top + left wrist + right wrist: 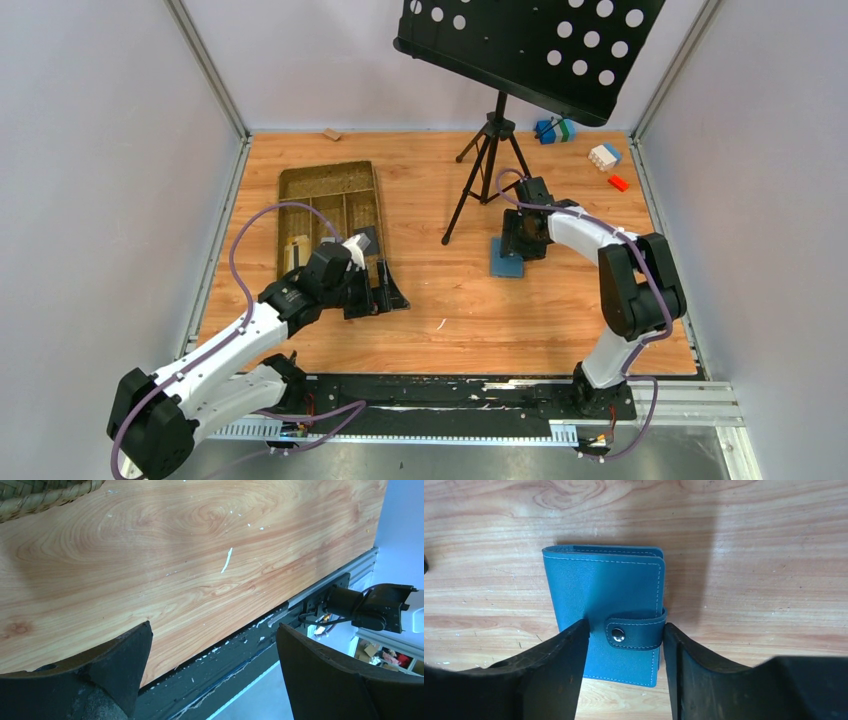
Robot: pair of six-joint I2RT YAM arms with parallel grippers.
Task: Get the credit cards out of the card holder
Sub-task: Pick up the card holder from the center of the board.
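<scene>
Tray first: found the brown woven tray [330, 168] lying on the left part of the bench [450, 300], divided into compartments. Saw the left gripper [375, 290] low at the tray's near end, released, jaws spread wide with only bare wood and the bench's black near rail between them in the wrist view. Passed a black music stand [530, 50] mid-bench. Found the blue card holder [599, 585] flat on the bench just right of the stand, folded shut, strap [644, 630] snapped across its edge. Saw the right gripper [624, 630] directly above it, jaws parted, clasping nothing, one finger either side of the strap. Noted toy blocks [605, 155] at the far right corner.
</scene>
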